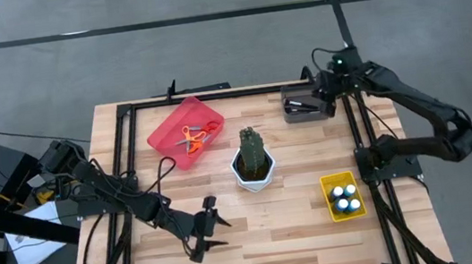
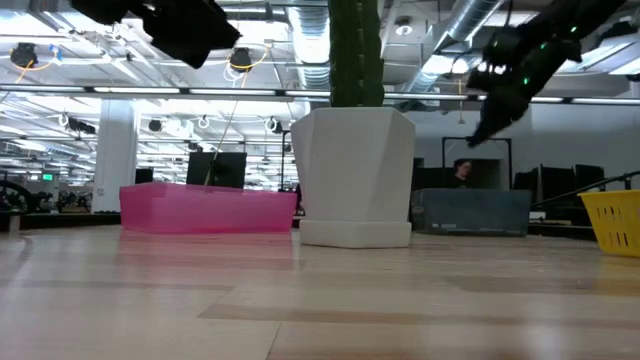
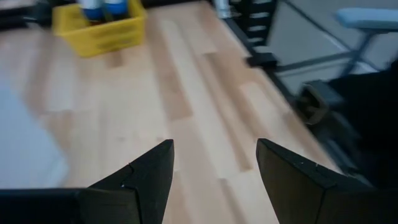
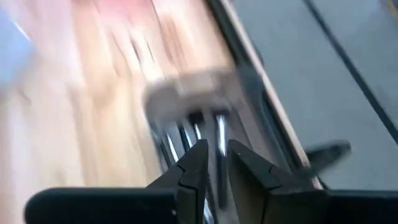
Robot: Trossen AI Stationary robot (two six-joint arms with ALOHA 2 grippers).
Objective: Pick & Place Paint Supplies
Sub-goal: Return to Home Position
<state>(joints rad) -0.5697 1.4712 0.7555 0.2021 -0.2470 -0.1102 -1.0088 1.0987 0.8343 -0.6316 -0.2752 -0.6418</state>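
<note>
My right gripper (image 4: 216, 163) hangs over the grey bin (image 1: 305, 107) at the table's far right. Its fingers stand a narrow gap apart with nothing between them. Thin paintbrushes (image 4: 193, 134) lie in that bin, blurred in the right wrist view. My left gripper (image 3: 213, 155) is open above bare wood near the table's front, left of centre (image 1: 212, 230). Blue paint bottles with white caps (image 1: 345, 198) stand in a yellow bin (image 1: 328, 202). Orange-handled scissors (image 1: 190, 138) lie in a red tray (image 1: 164, 132).
A green cactus in a white pot (image 1: 253, 159) stands mid-table between the red tray and the yellow bin. Black frame rails (image 1: 358, 135) run along the table's left, right and far sides. Open wood lies around my left gripper and along the front edge.
</note>
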